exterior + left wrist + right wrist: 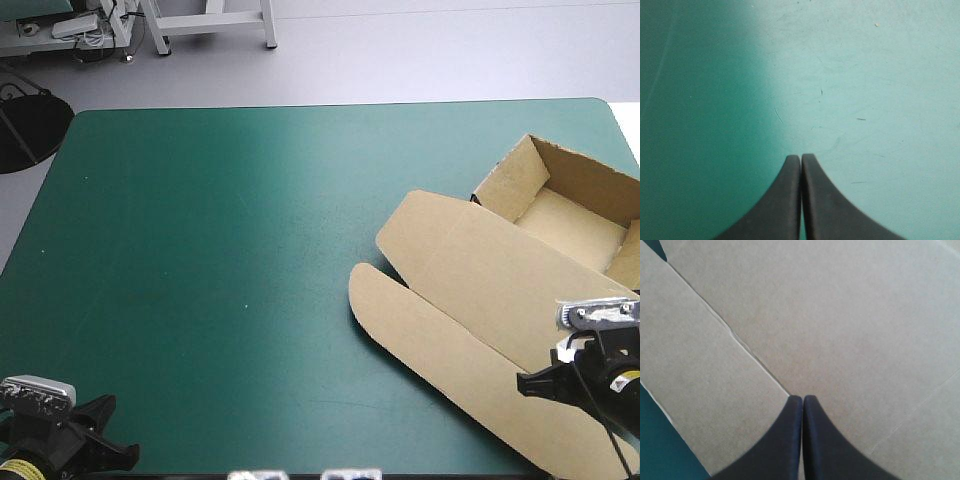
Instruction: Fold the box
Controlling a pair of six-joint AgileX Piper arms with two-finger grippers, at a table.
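1. Left gripper [801, 158]: two broad black fingers [772, 207], each a curved fin, wide at the base and narrowing to a rounded tip. The surface is matt and plain.
2. Seam: a thin straight line runs where the inner edges of the two fingers meet, so the pair forms one pointed arch.
3. Right gripper [802, 398]: the same pattern, black and matt, with outer edges sweeping in a concave curve from base to tip.
4. Left housing [80, 440] and right housing [590, 375], seen in the high view: black and angular, with pointed corners projecting sideways.
5. Yellow label: a small patch on each wrist, left [13, 466] and right [627, 381]. The lettering is too small to read.
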